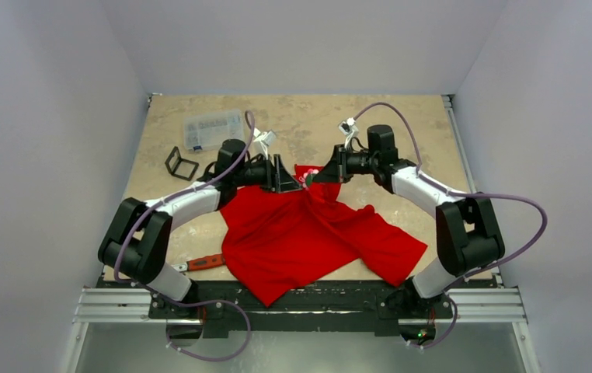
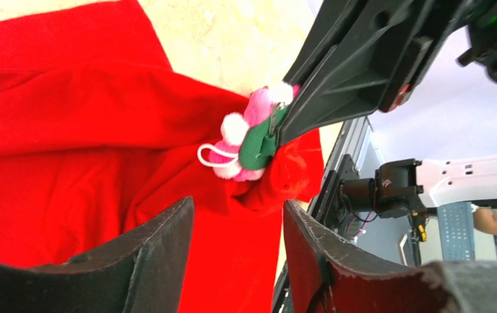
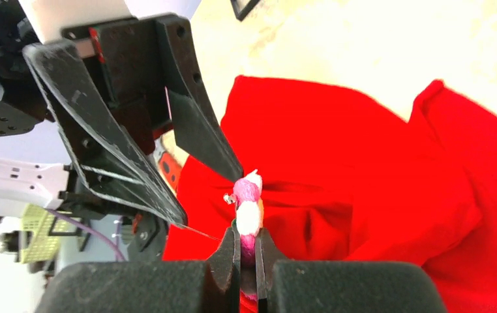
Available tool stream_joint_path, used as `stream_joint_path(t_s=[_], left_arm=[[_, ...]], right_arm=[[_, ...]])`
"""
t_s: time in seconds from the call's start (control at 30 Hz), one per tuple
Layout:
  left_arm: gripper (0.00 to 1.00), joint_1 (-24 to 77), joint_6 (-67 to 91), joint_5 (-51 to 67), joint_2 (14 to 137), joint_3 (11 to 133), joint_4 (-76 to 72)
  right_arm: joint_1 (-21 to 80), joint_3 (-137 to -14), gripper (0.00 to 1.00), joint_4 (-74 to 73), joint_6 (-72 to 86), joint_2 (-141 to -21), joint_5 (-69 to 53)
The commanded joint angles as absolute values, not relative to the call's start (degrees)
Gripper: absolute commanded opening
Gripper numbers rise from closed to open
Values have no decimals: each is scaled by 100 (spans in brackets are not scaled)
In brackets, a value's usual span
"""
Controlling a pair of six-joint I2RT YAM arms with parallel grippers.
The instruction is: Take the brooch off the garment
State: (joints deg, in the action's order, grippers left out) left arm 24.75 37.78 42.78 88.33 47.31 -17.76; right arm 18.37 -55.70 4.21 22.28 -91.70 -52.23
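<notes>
The garment, a bright red T-shirt, lies spread on the table. The brooch, a pink and white flower on a green backing, is held in the air above the cloth. My right gripper is shut on the brooch's lower edge, and its dark fingers show in the left wrist view. My left gripper is open just short of the brooch, with only red cloth below its jaws. From above, both grippers meet at the shirt's far edge.
A clear plastic parts box and a small black frame sit at the back left. A red-handled wrench lies by the shirt's near left edge. Grey walls close in the table's left, right and far sides.
</notes>
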Motion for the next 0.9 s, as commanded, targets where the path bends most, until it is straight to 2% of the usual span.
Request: stream_joint_path(t_s=[0.0,0.37,0.5,0.57,0.73,0.77,0.87], left_arm=[[51,2807,3203,4118,8707,4708,-1593],[46,3214,3656,3836,9491,5073,-2205],[41,3238,3798,3855,9650,5258,-2253],[33,3254,3863,3900,9659,5314,-2310],[3,3266,4005,4083,9585,5301,-2383],[0,3268,3985,4125,9550,5280,-2351],[0,3270,3839,4236,9392,5229,-2219]], right_arm=[[1879,-5511,0,652,1554,-9029,-4769],[1875,-5505,0,763,1736,-9083,-4835],[1881,-5493,0,712,1697,-9076,-4853],[1881,-5472,0,689,1660,-9074,-4829],[1872,-5417,0,794,1609,-9122,-4817],[1875,-5410,0,813,1569,-9123,-4760],[1872,-5441,0,801,1338,-9157,-4541]])
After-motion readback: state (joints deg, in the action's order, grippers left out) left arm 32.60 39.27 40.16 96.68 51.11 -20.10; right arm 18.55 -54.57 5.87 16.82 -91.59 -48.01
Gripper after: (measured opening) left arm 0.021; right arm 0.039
